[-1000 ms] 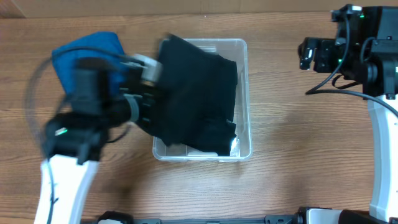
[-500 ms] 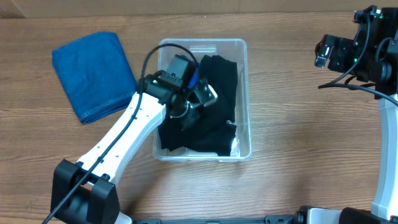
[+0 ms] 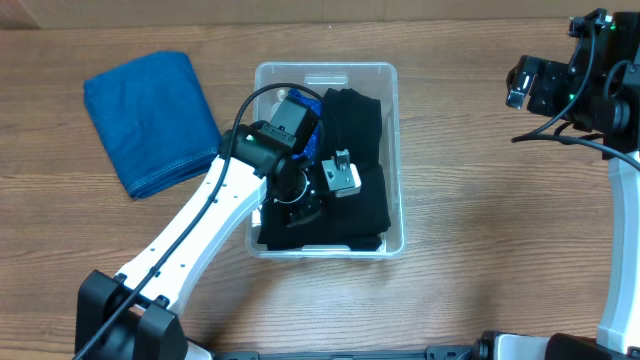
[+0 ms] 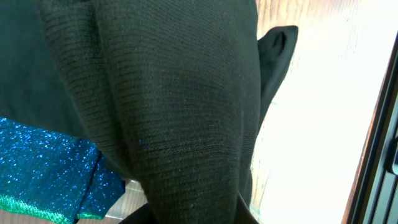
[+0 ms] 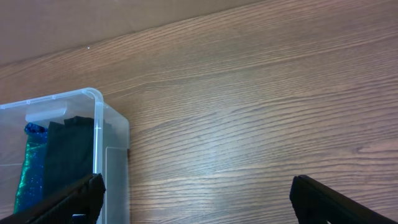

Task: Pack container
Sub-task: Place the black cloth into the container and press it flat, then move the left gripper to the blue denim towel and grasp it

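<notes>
The clear container (image 3: pixel 396 120) stands mid-table, holding a black garment (image 3: pixel 355 130) and a blue glittery fabric (image 3: pixel 306 128) along its left side. My left gripper (image 3: pixel 300 198) reaches down into the container's near half and is shut on the black garment. That garment fills the left wrist view (image 4: pixel 174 93), with the glittery fabric (image 4: pixel 43 168) at lower left. My right gripper (image 3: pixel 520 85) hovers at the far right, open and empty. In its wrist view (image 5: pixel 196 199) the container's corner (image 5: pixel 102 124) shows at left.
A folded blue towel (image 3: pixel 150 120) lies on the wooden table left of the container, beside my left arm. The right arm's white base (image 3: pixel 620 250) stands at the table's right edge.
My left gripper has swung from left of the container, carrying the black garment, and lowered it inside. The garment now lies flatter in the bin. The right arm has shifted slightly right.
</notes>
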